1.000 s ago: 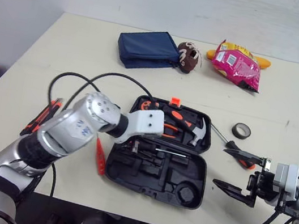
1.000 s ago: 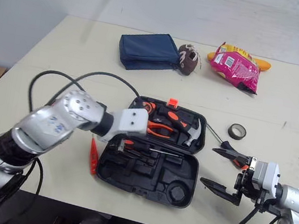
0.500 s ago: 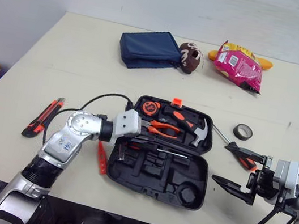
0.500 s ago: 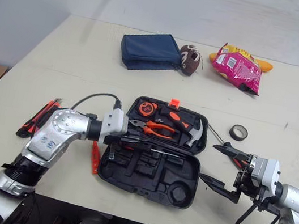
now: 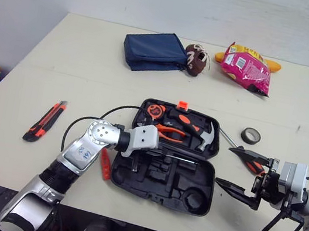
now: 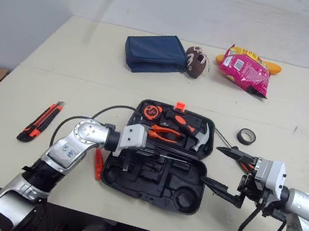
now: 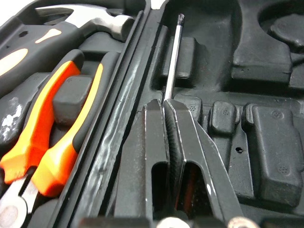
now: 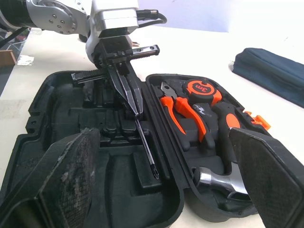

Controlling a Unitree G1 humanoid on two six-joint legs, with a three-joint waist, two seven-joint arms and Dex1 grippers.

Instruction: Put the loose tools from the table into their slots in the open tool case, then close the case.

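**Case** [image 5: 182,182]: one, open, near the front of the table [image 5: 73,66].
**Stowed in the far half:** one hammer [image 5: 198,136], one pliers [image 5: 166,132], one tape measure [image 5: 154,111].
**Screwdriver** [image 7: 173,57]: one, thin shaft lying along the near half just beside the hinge. Whether it sits in its slot cannot be told.
**Left gripper** [image 7: 165,101]: fingers pinched together on the screwdriver at its handle end.
**Right gripper** [image 5: 245,177]: spread wide, holding nothing, just off the case's right edge.
**Loose tools, four:** one knife [image 5: 45,121] well left of the case; one red tool [image 5: 105,163] against the case's left side; one second screwdriver [image 5: 230,141] and one tape roll [image 5: 250,135] to its right.
**Other items, four:** one pouch [image 5: 153,50], one toy [image 5: 195,59], one snack bag [image 5: 247,67], one long yellow-orange item behind it, all along the far edge.
**Change:** the left gripper reaches farther across the case than half a second ago. A second ago that arm was raised higher. The loose tools lie as before.
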